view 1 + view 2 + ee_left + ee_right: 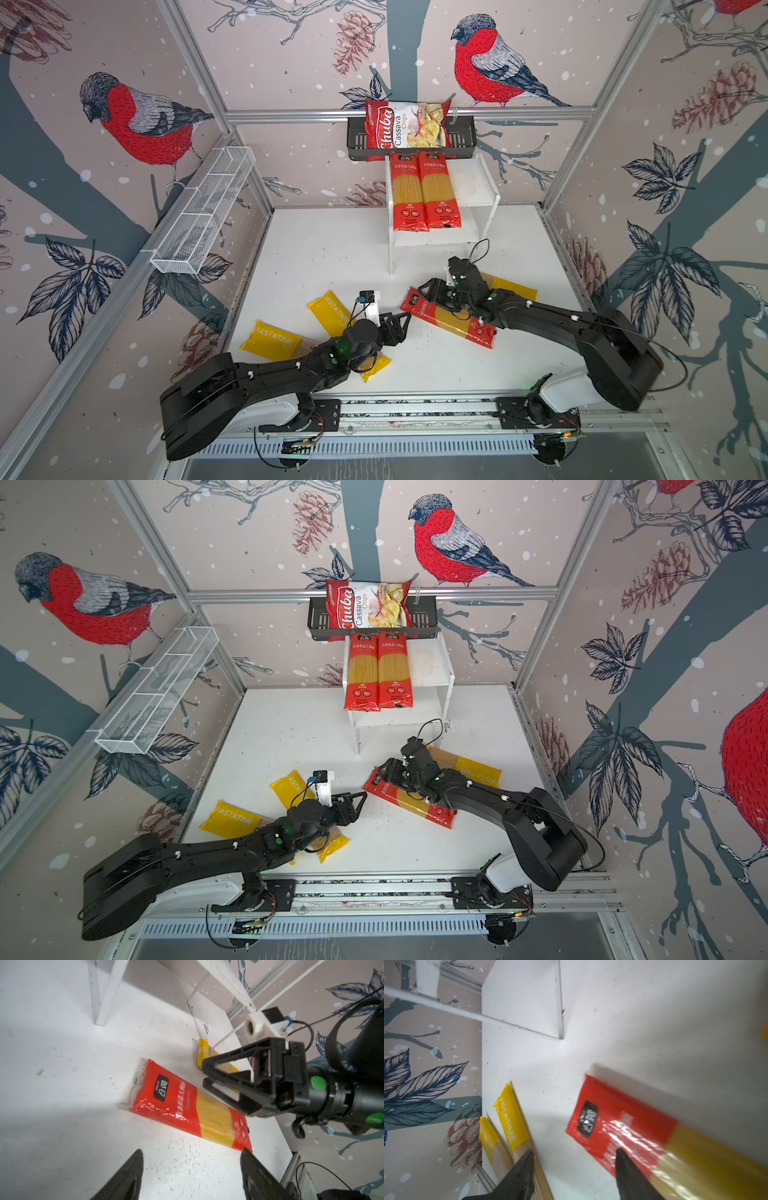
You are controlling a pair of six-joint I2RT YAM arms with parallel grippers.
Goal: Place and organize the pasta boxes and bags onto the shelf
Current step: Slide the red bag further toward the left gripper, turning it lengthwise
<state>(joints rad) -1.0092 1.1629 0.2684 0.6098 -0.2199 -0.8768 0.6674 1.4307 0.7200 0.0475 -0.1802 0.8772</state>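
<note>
"Top views: where do the pasta packs lie?"

"First red pack [409, 191] and second red pack [438, 187] lie side by side on the shelf's [478, 183] top board, overhanging its front edge. The third red pack [446, 318] lies slanted on the table [332, 249]. The far yellow pack [509, 286] sits partly under the right arm, and two yellow packs [272, 340] lie by the left arm."

"And the pincers?"

"The right gripper [204, 1072] hangs over the third red pack's labelled end, jaws parted, grasping nothing. It does not touch the pack. The left gripper [191, 1152] points toward that pack, fingers spread, empty."

Spread hand [574, 1150] near red-ended spaghetti pack [623, 1118]
</note>
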